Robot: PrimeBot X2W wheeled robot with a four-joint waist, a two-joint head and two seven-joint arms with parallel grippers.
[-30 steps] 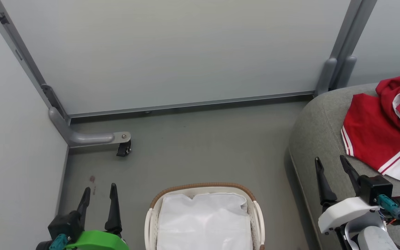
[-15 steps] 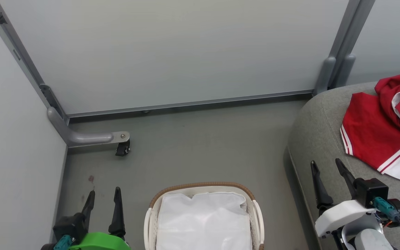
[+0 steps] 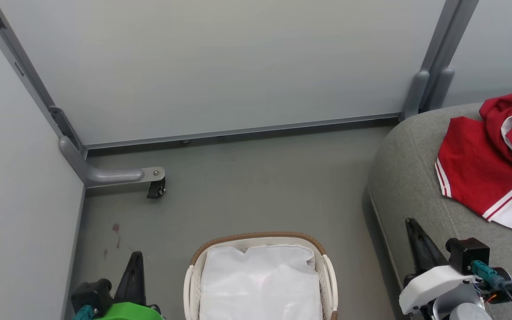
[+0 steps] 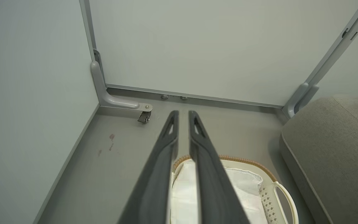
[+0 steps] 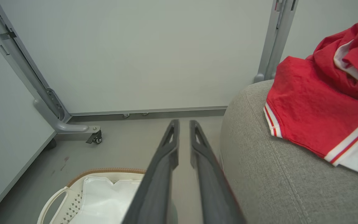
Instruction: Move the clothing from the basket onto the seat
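Red clothing (image 3: 482,173) with white stripes lies heaped on the grey seat (image 3: 411,178) at the right; it also shows in the right wrist view, clothing (image 5: 315,118) on the seat (image 5: 259,168). The white basket (image 3: 256,235) with a brown rim stands on the floor at the bottom centre, and inside it I see just the white cloth liner (image 3: 260,284). My left gripper (image 3: 135,258) is shut and empty, left of the basket. My right gripper (image 3: 412,225) is shut and empty by the seat's front edge. In each wrist view the fingers (image 4: 172,137) (image 5: 171,146) stand almost together.
Pale partition walls close off the back and left. A grey bracket foot with a small caster (image 3: 156,189) juts onto the grey floor (image 3: 256,186) at the left. A grey post (image 3: 434,84) stands behind the seat's corner.
Both grippers have shut from open, with nothing between the fingers. Both have dropped a little lower in the head view.
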